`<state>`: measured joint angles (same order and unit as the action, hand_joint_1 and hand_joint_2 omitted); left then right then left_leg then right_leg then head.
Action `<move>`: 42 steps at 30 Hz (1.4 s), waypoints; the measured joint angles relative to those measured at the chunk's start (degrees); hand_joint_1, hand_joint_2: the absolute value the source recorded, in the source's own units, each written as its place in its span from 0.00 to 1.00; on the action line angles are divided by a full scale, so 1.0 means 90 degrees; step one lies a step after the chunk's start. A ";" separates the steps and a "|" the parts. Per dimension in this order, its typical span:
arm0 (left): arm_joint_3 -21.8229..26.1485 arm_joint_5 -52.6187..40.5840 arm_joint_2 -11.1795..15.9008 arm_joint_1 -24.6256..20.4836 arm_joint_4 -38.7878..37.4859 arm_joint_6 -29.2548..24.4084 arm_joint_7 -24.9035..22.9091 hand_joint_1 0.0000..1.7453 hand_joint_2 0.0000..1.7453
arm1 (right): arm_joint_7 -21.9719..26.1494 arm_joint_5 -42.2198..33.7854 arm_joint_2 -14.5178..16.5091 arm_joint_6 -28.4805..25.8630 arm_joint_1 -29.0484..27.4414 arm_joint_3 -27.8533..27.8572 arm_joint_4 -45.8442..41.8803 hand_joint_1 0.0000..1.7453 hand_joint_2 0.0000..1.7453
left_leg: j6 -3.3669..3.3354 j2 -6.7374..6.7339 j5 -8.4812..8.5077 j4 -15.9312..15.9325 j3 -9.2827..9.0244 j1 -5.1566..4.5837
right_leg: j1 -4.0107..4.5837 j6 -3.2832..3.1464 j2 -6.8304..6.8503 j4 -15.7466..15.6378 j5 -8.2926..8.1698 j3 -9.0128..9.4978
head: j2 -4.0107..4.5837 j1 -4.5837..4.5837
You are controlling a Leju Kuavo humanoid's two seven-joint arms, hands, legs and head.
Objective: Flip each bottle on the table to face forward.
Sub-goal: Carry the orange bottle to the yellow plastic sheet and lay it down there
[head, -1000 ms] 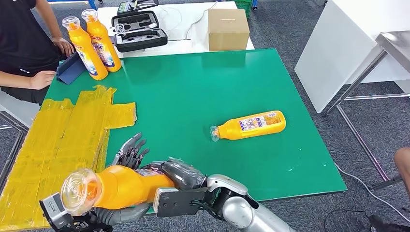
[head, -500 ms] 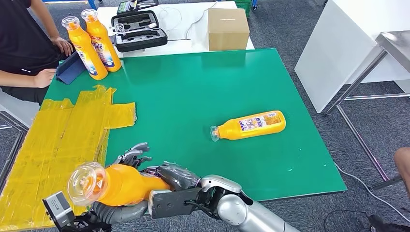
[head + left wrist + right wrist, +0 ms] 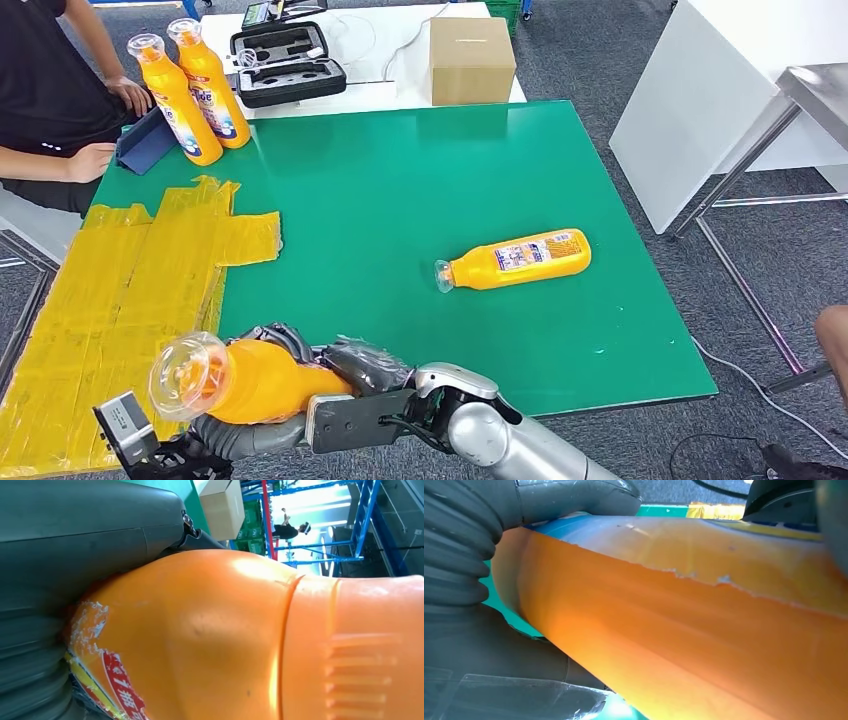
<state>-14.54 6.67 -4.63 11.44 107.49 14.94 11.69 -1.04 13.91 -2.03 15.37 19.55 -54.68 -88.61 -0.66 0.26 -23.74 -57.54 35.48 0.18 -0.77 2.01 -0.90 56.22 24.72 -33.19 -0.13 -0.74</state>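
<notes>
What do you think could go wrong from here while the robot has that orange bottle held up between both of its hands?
1. The held bottle hangs at the green table's near edge; if the left robot hand or right robot hand loosens during the turn, it could fall to the floor.
2. Its label is torn where fingers press, so it may peel further.
3. The lying bottle rests on its side and could roll if the table is bumped.

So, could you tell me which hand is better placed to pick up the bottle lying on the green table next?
Right, probably. The lying bottle rests on the table's right half, on the right hand's side. Both hands, left hand included, are currently holding the held bottle.
</notes>
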 joint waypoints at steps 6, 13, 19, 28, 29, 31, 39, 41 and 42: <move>0.0004 -0.0168 -0.0005 -0.0026 -0.0027 -0.0038 -0.0012 1.00 1.00 | 0.0090 0.0448 -0.0050 -0.0423 -0.0236 0.0075 -0.0043 0.00 1.00 | 0.0000 0.0000 0.0000 0.0000 0.0001 0.0000 | 0.0000 0.0000 0.0000 0.0000 0.0000 -0.0001 | 0.0000 -0.0001; 0.0019 -0.0575 -0.0005 -0.0036 -0.0029 -0.0239 0.0021 1.00 1.00 | 0.0134 0.0596 -0.0171 -0.0526 -0.0594 0.0332 -0.0232 0.00 1.00 | 0.0000 0.0002 -0.0001 0.0000 0.0000 0.0000 | 0.0000 0.0000 0.0001 -0.0002 0.0000 -0.0001 | 0.0000 -0.0001; 0.0269 -0.1680 -0.0001 -0.0048 -0.0033 -0.0755 0.0087 1.00 1.00 | 0.0282 0.0901 -0.0303 -0.0784 -0.1205 0.0863 -0.0725 0.00 1.00 | 0.0001 0.0003 -0.0001 0.0000 0.0001 0.0000 | -0.0001 0.0000 0.0001 -0.0002 0.0000 -0.0001 | 0.0000 -0.0001; 0.0765 -0.4699 0.0108 -0.0052 -0.0150 -0.1834 -0.0041 1.00 1.00 | 0.0417 0.1055 -0.0753 -0.0953 -0.2142 0.1818 -0.1777 0.00 1.00 | 0.0000 0.0001 -0.0004 0.0000 0.0005 -0.0002 | -0.0001 0.0000 0.0001 -0.0003 0.0000 -0.0005 | 0.0000 0.0000; 0.0783 -0.4901 0.0114 -0.0054 -0.0156 -0.1919 -0.0083 1.00 1.00 | 0.0417 0.1061 -0.0771 -0.0951 -0.2180 0.1860 -0.1835 0.00 1.00 | 0.0000 0.0001 -0.0004 0.0000 0.0005 -0.0002 | -0.0001 0.0000 0.0001 -0.0003 0.0000 -0.0004 | 0.0000 0.0000; 0.0800 -0.5841 0.0136 -0.0063 -0.0180 -0.2291 -0.0302 1.00 1.00 | 0.0417 0.1086 -0.0798 -0.0950 -0.2244 0.1938 -0.1943 0.00 1.00 | 0.0000 0.0001 -0.0003 0.0000 0.0005 -0.0002 | -0.0001 0.0000 0.0001 -0.0003 0.0000 -0.0004 | 0.0000 -0.0001; 0.0792 -0.9481 0.0409 -0.0358 -0.0847 -0.3354 -0.1545 1.00 1.00 | 0.0394 0.1103 -0.0866 -0.0928 -0.2384 0.2146 -0.2283 0.00 1.00 | 0.0000 0.0000 -0.0002 0.0000 0.0003 -0.0001 | -0.0001 0.0000 0.0002 -0.0001 0.0000 -0.0004 | 0.0000 0.0000; 0.0775 -0.9965 0.0487 -0.0494 -0.1106 -0.3448 -0.1771 1.00 1.00 | 0.0376 0.1106 -0.0873 -0.0928 -0.2397 0.2146 -0.2311 0.00 1.00 | 0.0000 0.0000 -0.0002 0.0000 0.0003 -0.0001 | -0.0001 0.0000 0.0002 -0.0001 0.0000 -0.0004 | 0.0000 0.0000; 0.0763 -1.0181 0.0522 -0.0563 -0.1233 -0.3467 -0.1869 1.00 1.00 | 0.0369 0.1107 -0.0880 -0.0928 -0.2398 0.2146 -0.2316 0.00 1.00 | 0.0000 0.0001 -0.0002 0.0000 0.0003 -0.0001 | -0.0001 0.0000 0.0002 -0.0001 0.0000 -0.0003 | 0.0000 0.0000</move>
<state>-7.67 -84.96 0.06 6.37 96.39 -16.26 -5.12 2.28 23.87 -9.95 7.02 -2.03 -35.36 -109.45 -0.66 0.26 -23.76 -57.53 35.51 0.17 -0.78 2.01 -0.88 56.21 24.72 -33.22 -0.13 -0.74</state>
